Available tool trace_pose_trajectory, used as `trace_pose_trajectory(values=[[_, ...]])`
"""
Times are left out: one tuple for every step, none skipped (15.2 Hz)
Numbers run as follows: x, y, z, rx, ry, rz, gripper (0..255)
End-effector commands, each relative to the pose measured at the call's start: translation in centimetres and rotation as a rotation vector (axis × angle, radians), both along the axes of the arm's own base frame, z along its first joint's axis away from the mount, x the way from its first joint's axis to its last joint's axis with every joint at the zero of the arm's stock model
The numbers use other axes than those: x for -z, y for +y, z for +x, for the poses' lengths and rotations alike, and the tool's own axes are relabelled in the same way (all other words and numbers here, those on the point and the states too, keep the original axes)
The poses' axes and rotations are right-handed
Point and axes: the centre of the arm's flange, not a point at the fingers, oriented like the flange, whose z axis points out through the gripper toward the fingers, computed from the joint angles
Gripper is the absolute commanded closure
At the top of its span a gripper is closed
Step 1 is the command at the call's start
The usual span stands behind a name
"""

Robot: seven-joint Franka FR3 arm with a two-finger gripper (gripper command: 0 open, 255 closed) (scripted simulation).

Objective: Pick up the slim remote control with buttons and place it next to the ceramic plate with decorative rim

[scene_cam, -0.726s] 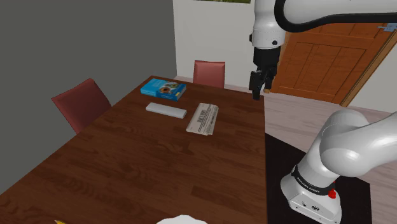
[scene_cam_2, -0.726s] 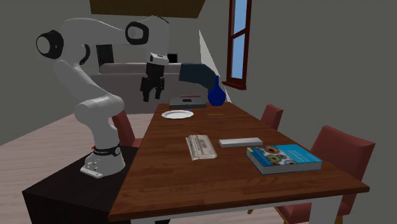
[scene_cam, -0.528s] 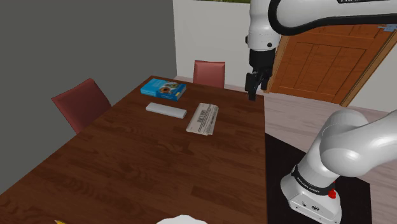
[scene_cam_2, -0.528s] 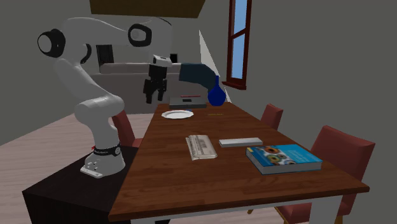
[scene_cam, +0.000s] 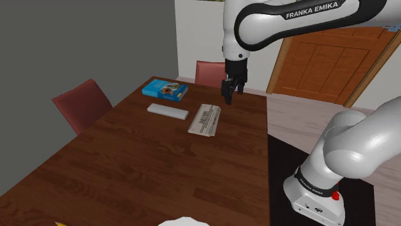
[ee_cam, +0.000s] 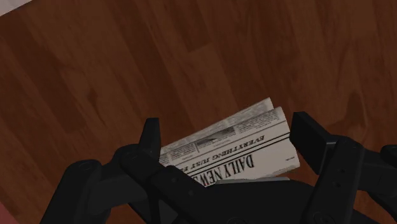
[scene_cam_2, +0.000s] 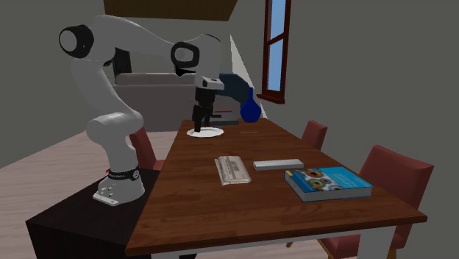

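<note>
The slim pale grey remote (scene_cam: 168, 111) (scene_cam_2: 278, 164) lies flat on the brown wooden table (scene_cam: 141, 167), between a blue book (scene_cam: 165, 89) (scene_cam_2: 327, 182) and a folded newspaper (scene_cam: 205, 119) (scene_cam_2: 232, 170). A white plate (scene_cam_2: 205, 132) sits at the opposite end of the table, and its rim (scene_cam: 183, 221) peeks in at the shoulder view's bottom edge. My gripper (scene_cam: 227, 96) (scene_cam_2: 198, 126) hangs open above the table, over the far end of the newspaper and well apart from the remote. In the wrist view the gripper (ee_cam: 228, 124) holds nothing, and the newspaper (ee_cam: 235, 149) lies below between its fingers.
Red chairs (scene_cam: 82, 103) (scene_cam: 211, 72) (scene_cam_2: 393, 173) stand around the table. A blue vase (scene_cam_2: 251, 110) and a dark flat box (scene_cam_2: 218, 116) stand beyond the plate. A wooden door (scene_cam: 328, 61) is behind the arm. The robot's stand (scene_cam_2: 110, 193) is beside the table.
The arm has swung from beyond the table's edge to over the table, toward the shoulder view's left. The gripper now hangs above the newspaper, still open. Nothing on the table moved.
</note>
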Motion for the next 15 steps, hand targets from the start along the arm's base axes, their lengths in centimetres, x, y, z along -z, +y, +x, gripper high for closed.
trace_pose_trajectory(values=[[1.1, 0.4, 2.5, -0.016, -0.011, 0.005, 0], [1.6, 0.6, 3.6, -0.023, -0.016, 0.007, 0], [2.1, 0.9, 4.7, -0.031, -0.021, 0.009, 0], [2.6, 1.2, 5.8, -0.038, -0.025, 0.012, 0], [3.2, 1.4, 6.9, -0.046, -0.030, 0.014, 0], [3.7, 1.7, 8.0, -0.053, -0.035, 0.016, 0], [4.2, 2.0, 9.1, -0.061, -0.040, 0.019, 0], [4.7, 2.3, 10.2, -0.068, -0.044, 0.021, 0], [5.2, 2.7, 11.3, -0.076, -0.049, 0.023, 0], [5.7, 3.0, 12.4, -0.083, -0.054, 0.025, 0], [6.1, 3.3, 13.5, -0.091, -0.058, 0.028, 0], [6.6, 3.7, 14.5, -0.098, -0.063, 0.030, 0], [7.1, 4.0, 15.6, -0.106, -0.068, 0.032, 0], [7.6, 4.4, 16.7, -0.113, -0.073, 0.035, 0], [8.0, 4.8, 17.8, -0.121, -0.077, 0.037, 0]])
